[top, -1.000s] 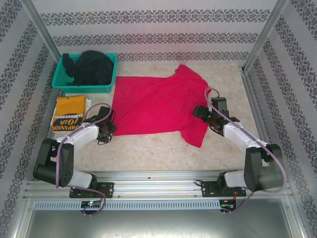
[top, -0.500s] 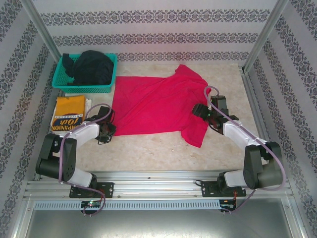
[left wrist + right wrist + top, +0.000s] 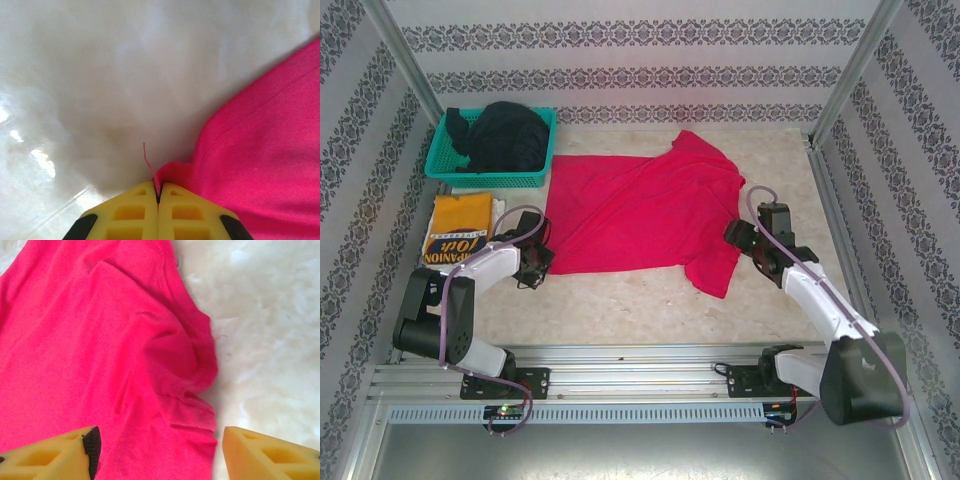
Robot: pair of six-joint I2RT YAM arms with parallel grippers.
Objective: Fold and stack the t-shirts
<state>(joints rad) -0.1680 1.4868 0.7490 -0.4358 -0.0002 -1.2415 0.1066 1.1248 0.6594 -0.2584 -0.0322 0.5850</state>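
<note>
A bright red t-shirt (image 3: 640, 215) lies spread on the table's middle, its right sleeve rumpled. My left gripper (image 3: 535, 262) is at its lower left corner. In the left wrist view the yellow jaws (image 3: 159, 192) are pressed together on the corner of the red t-shirt (image 3: 260, 165), with a loose thread sticking out. My right gripper (image 3: 738, 235) hovers at the shirt's right sleeve. In the right wrist view it (image 3: 159, 445) stands open over the sleeve edge of the red t-shirt (image 3: 100, 340). A folded mustard-yellow t-shirt (image 3: 458, 228) lies at the left. Dark t-shirts (image 3: 505, 135) are heaped in the basket.
The teal mesh basket (image 3: 490, 180) stands at the back left, just behind the yellow shirt. Patterned walls and metal frame posts close in the table on three sides. Bare marble table (image 3: 650, 295) runs along the near edge in front of the red shirt.
My left gripper has closed on the red shirt's lower left corner. My right arm has drawn back to the right and nearer, to the sleeve's edge, with its jaws somewhat narrower.
</note>
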